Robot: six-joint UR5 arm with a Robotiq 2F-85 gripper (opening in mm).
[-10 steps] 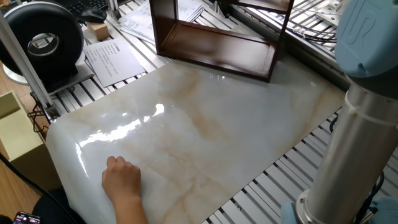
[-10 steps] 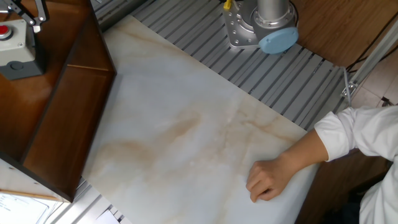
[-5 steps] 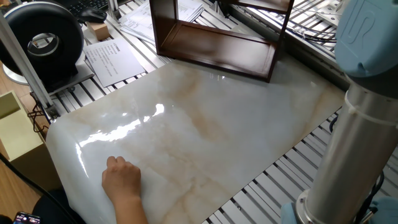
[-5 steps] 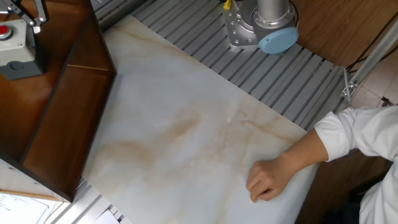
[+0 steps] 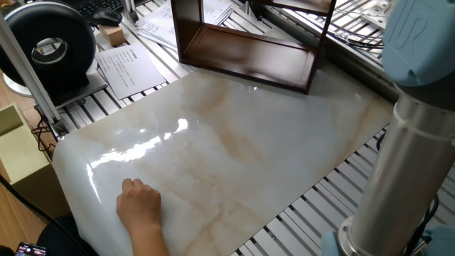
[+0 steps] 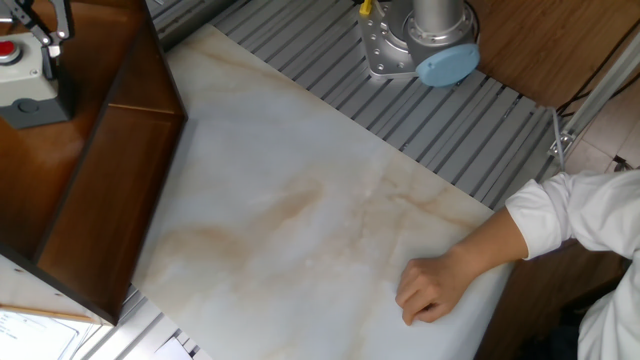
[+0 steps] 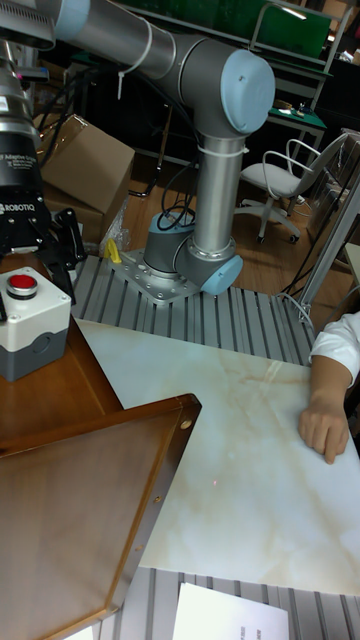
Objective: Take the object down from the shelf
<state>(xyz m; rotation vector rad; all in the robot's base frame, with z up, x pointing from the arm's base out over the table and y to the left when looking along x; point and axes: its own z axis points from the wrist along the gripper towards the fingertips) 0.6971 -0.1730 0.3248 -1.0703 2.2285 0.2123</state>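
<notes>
The grey button-topped object (image 7: 30, 322) sits on top of the shelf (image 7: 90, 480), near its back edge. Just above the object, the gripper (image 7: 38, 262) hangs with jaws spread wide, holding nothing.

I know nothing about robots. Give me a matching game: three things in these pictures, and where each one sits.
Things:
1. grey box
2. hand
3. arm's base

Places:
A. on the slatted table
B. on top of the shelf
C. on the white slab

Pairs: 1-B, 2-C, 3-A.
</notes>
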